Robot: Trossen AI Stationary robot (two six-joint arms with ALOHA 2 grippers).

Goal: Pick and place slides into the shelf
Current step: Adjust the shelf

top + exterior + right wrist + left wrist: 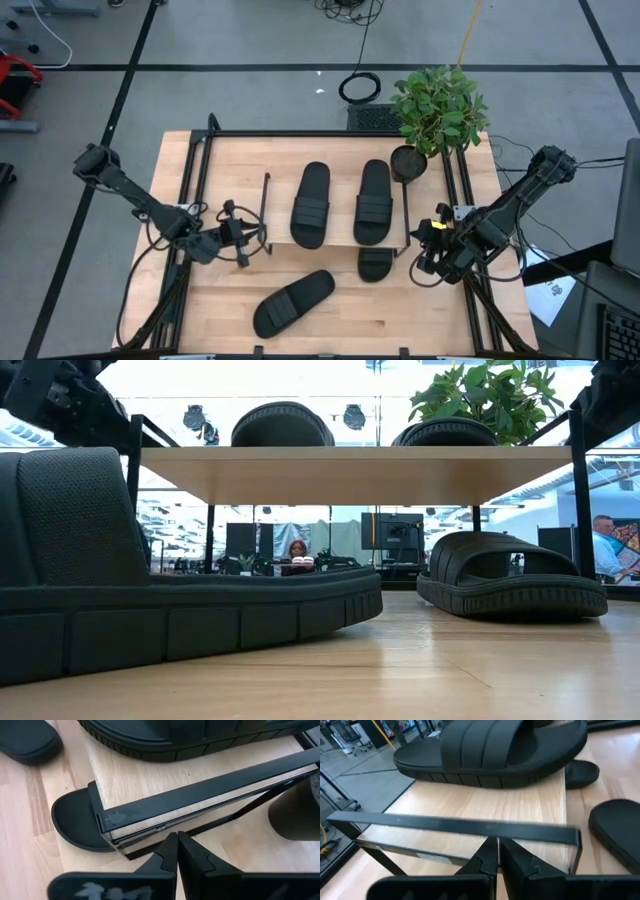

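The shelf (340,236) stands mid-table, and two black slides (311,204) (374,202) lie side by side on its top board (350,470). A third slide (375,264) rests on its sole on the table under the shelf, one end sticking out at the near side (75,820). The fourth slide (293,302) lies flat on the table nearer the front edge. My left gripper (243,245) is shut at the shelf's left end, tips by its black rail (445,826). My right gripper (425,250) is shut at the shelf's right end rail (200,795). My left gripper points its shut fingertips (490,851) level at the shelf's left end rail from the table's left; I cannot tell whether they touch it. My right gripper points its shut fingertips (170,845) at the right end rail from the table's right; whether they touch cannot be told.
A potted plant (438,108) with a dark pot (408,162) stands at the shelf's far right corner, close to my right arm. Black frame rails (200,180) run along the table's left and right sides. People (297,550) show in the room behind.
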